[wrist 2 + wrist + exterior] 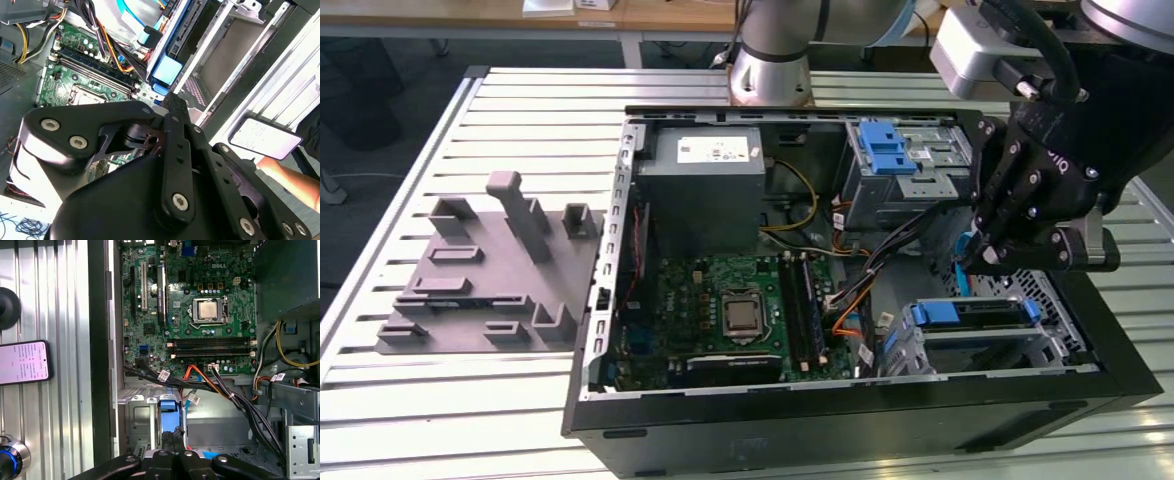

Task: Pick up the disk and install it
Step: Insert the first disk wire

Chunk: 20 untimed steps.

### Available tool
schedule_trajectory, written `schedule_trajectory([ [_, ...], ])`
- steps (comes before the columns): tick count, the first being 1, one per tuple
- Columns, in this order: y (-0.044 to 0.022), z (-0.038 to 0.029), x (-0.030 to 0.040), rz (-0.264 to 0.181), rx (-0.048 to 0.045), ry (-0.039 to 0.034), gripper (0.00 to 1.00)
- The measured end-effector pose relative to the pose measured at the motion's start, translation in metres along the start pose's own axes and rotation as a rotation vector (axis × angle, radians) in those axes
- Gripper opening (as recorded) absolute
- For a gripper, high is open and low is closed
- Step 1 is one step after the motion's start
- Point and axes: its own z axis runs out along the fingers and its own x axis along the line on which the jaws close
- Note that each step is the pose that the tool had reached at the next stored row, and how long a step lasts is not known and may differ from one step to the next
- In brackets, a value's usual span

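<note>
The disk (965, 266) sits in the right side of the open computer case (854, 420), showing as a thin blue-framed strip. My black gripper (983, 255) is shut above it. In the first wrist view the disk's blue bracket (169, 412) shows past my fingertips (171, 440), in a silver bay in the case. The second wrist view shows the blue-edged disk (166, 70) running away from my gripper (172, 100) toward the case's metal frame.
Inside the case are a green motherboard (734, 310), a grey power supply box (707, 175), two silver cages with blue latches (897, 150) (974, 315) and loose cables (225, 385). A grey fixture block (494, 270) lies on the slatted table. A phone (24, 362) and a hand (295, 180) are beside the case.
</note>
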Motion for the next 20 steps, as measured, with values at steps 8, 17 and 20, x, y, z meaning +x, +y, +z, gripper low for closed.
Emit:
schedule_trajectory([
  [8,0.0,0.0,0.0,0.0,0.0001,0.0016,0.11],
  [17,-0.015,0.0001,-0.0008,0.0,-0.0001,0.0014,0.11],
  [20,-0.0229,0.0001,-0.0012,0.0,-0.0003,0.0015,0.11],
])
